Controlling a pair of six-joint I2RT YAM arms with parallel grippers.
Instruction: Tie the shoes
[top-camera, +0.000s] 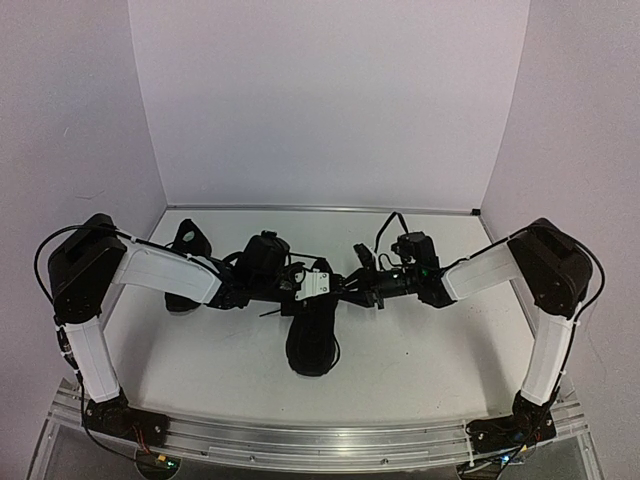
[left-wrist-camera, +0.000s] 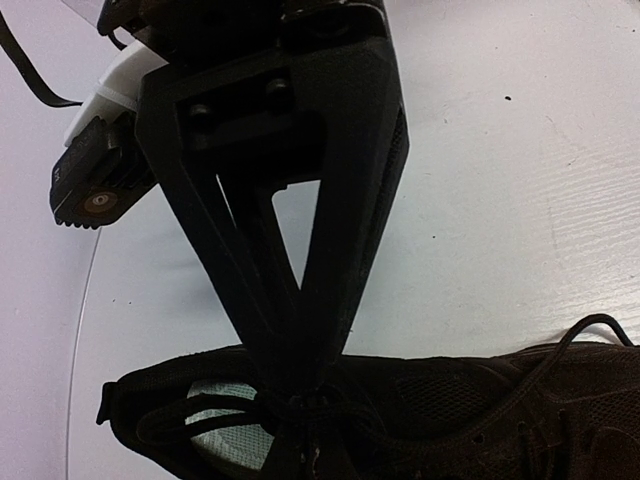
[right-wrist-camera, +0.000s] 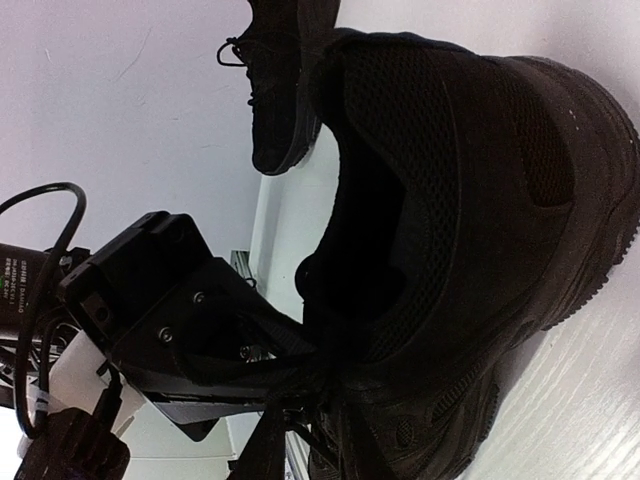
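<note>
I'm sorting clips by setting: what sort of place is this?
Probably a lab test booth, not a home: plain white panels wall in a white table, and the left arm and right arm are bolted to an aluminium rail at its near edge.

Centre shoe (top-camera: 310, 350), left shoe (top-camera: 186, 238), both black

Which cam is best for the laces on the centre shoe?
Left wrist: laces sit right at the shut left gripper tips, a loop trailing right. Top external shows the shoe as a dark blob. Right wrist shows mostly its heel, laces murky.
</note>
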